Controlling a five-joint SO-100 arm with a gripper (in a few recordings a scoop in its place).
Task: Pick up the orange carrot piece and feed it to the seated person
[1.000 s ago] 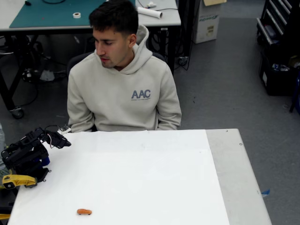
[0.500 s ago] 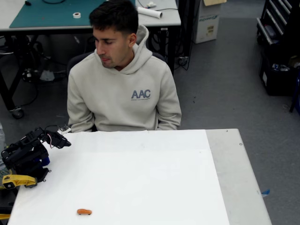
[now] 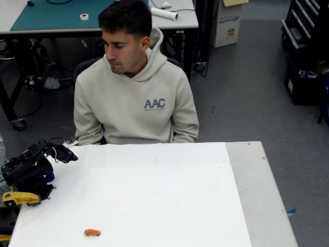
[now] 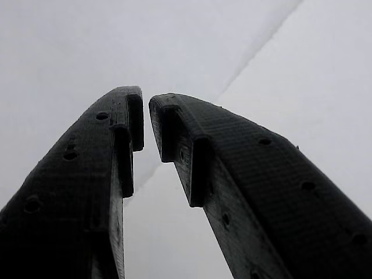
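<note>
One orange carrot piece [image 3: 92, 232] lies well apart from the nearly closed, empty pincer [image 3: 71, 156].

Table [image 3: 154, 195] — white top, filling the lower part of the fixed view, with a bare grey strip along its 3 o'clock side. A faint crease crosses the white surface from side to side.

On it:
- orange carrot piece [image 3: 92, 232] — small oblong nub lying flat toward 7 o'clock, near the front edge, alone on bare white.
- black robot arm [image 3: 28, 170] — folded low at the 9 o'clock edge, its base by a yellow clamp [image 3: 18, 198] at the table's edge.

The wrist view looks onto the same plain white surface.
</note>
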